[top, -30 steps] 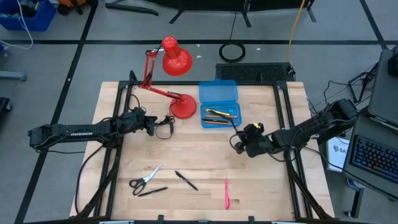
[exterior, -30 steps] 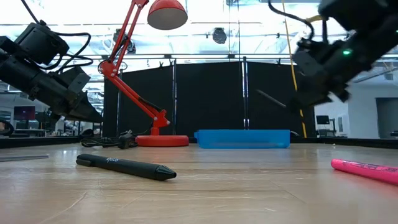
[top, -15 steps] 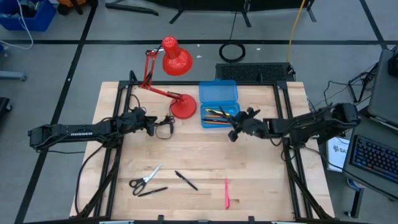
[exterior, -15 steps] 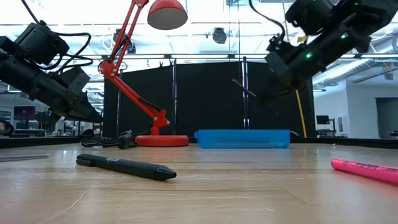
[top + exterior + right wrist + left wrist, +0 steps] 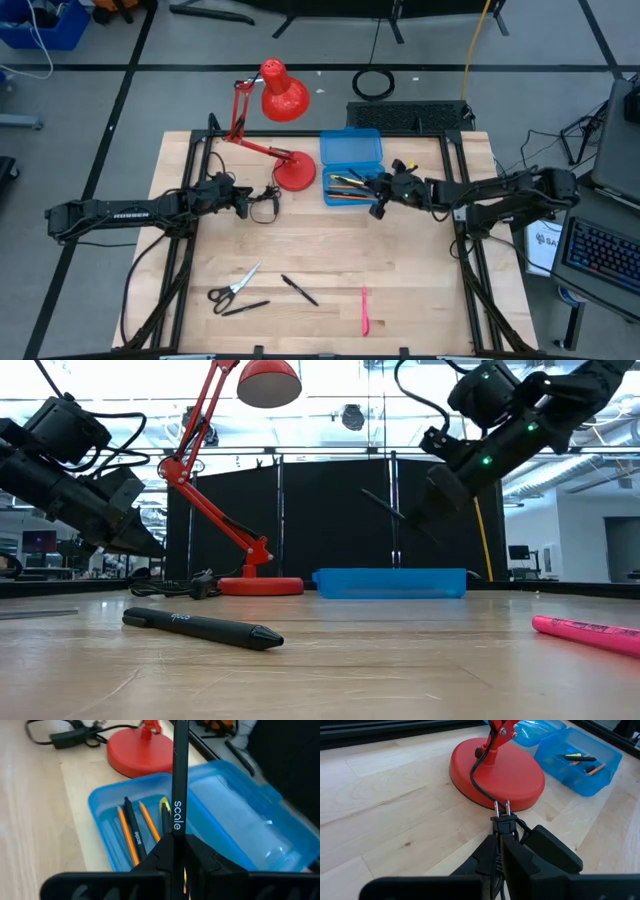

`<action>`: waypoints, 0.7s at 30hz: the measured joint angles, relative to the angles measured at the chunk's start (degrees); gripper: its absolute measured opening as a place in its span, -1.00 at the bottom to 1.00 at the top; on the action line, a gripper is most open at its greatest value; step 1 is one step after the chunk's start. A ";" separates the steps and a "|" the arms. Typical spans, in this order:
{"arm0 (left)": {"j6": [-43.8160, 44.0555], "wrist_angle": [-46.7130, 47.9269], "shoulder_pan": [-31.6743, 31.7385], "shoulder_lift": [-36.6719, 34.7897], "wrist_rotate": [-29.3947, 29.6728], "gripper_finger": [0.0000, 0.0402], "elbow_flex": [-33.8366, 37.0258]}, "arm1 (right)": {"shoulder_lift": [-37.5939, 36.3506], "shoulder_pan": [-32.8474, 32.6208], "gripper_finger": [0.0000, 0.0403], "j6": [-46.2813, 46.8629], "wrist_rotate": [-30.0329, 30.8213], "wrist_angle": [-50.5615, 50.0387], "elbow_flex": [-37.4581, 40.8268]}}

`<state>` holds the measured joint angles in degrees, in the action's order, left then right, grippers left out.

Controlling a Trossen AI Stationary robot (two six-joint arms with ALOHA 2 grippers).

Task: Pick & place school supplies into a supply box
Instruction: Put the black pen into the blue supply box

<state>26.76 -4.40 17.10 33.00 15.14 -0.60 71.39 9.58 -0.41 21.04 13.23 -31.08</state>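
Observation:
My right gripper (image 5: 378, 190) hangs over the open blue supply box (image 5: 352, 165), shut on a thin black pen (image 5: 178, 780). The box tray (image 5: 100, 805) holds orange pencils (image 5: 126, 837), a black pen and a yellow marker, and its lid (image 5: 235, 810) lies open behind it. On the near part of the table lie the scissors (image 5: 233, 287), two black pens (image 5: 299, 290) and the pink pen (image 5: 364, 310). My left gripper (image 5: 246, 200) waits shut above the table near the red lamp's base (image 5: 496, 772), with the cord plug (image 5: 501, 822) just beyond its fingertips. My right gripper pinches the black pen between its two fingers, just below the white print (image 5: 177, 817) on the barrel. In the low view the fingers (image 5: 432, 500) slant down across the pen. The pen (image 5: 385, 508) is lifted clear and tilted, its long free end rising away from the fingers.
The red desk lamp (image 5: 280, 95) stands left of the box, its base (image 5: 295, 172) close to the box's left side, its cord and a small wire loop (image 5: 265, 203) on the table beside it. The middle of the table (image 5: 330, 240) is bare wood.
My right gripper has carried the black pen from the right-middle of the table toward the far edge and leftward, rising a little, and now stands over the blue box. The pen stayed in its hold and remains tilted.

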 joint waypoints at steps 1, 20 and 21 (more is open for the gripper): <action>0.02 0.06 0.00 0.00 0.00 -0.85 0.00 | 0.33 0.37 -0.94 -1.19 -0.61 0.12 -0.44; -0.18 0.48 0.02 1.11 0.43 -0.85 -0.02 | 17.31 4.85 -0.94 -21.66 -4.66 -17.02 -18.19; -0.43 0.42 0.00 1.27 0.43 -0.85 -0.02 | 17.99 5.05 -0.94 -22.69 -4.66 -17.64 -18.79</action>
<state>26.33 -3.98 17.10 34.26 15.57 -0.62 89.38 14.62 -23.10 16.38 -4.40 -49.87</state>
